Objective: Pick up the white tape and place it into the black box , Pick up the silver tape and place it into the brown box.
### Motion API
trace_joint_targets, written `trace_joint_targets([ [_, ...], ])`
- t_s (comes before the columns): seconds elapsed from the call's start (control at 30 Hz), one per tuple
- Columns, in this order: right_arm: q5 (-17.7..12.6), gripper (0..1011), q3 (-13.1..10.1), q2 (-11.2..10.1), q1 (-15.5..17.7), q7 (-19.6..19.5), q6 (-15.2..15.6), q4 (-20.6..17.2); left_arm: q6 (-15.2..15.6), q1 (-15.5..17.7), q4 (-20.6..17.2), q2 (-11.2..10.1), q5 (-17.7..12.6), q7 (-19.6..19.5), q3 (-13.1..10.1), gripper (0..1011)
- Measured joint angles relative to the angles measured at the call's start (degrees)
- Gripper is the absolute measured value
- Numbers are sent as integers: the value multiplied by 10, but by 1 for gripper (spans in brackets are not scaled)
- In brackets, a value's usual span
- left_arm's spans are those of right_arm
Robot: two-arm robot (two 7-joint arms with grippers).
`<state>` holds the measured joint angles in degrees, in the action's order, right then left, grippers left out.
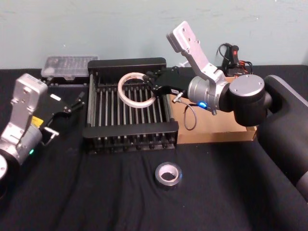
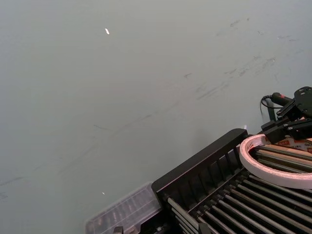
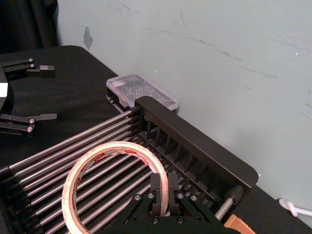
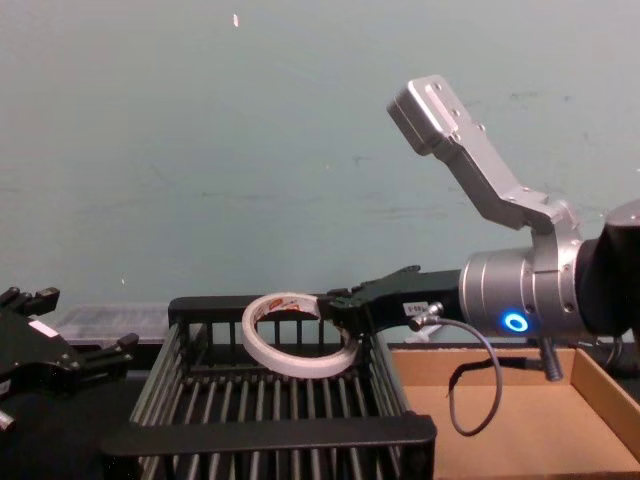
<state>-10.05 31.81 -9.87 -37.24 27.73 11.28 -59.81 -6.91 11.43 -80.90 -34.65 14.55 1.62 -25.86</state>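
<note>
The right gripper (image 1: 152, 84) is reaching in from the right over the black box (image 1: 130, 63) and is pinching the white tape (image 1: 136, 89) by the ring's right-hand wall, one finger inside the ring and one outside, as the right wrist view (image 3: 162, 194) is showing. The tape (image 4: 298, 334) is hanging above the crate's slatted floor (image 4: 262, 410) toward the far end, clear of the bars in the chest view. The ring is lying nearly flat, its opening facing upward with a slight tilt, the side away from the gripper riding a little higher. Its red-orange print is showing on the inner core (image 3: 114, 151).

The silver tape (image 1: 167, 174) is lying flat on the black tablecloth (image 1: 96, 192), opening up, in front of the crate and well apart from both grippers. The brown box (image 1: 216, 130) is sitting just to the right of the crate, touching its side, beneath the right arm.

The left gripper (image 1: 65, 107) is hovering to the left of the crate with its fingers spread and holding nothing.

There are one white roll, one silver roll, one crate, one cardboard box, and a clear plastic case (image 1: 67, 65) behind the crate's far left corner.
</note>
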Motion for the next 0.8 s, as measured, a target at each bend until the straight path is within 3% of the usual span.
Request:
trace_joint_targets([
  [0.43,0,114,-1,0,1,-1,0,0,0,0,0,0,0,0,0,1001],
  [0.6,-1,228,-1,0,1,-1,1,0,0,0,0,0,0,0,0,1001],
  [0.8,-1,452,-1,0,1,-1,1,0,0,0,0,0,0,0,0,1002],
])
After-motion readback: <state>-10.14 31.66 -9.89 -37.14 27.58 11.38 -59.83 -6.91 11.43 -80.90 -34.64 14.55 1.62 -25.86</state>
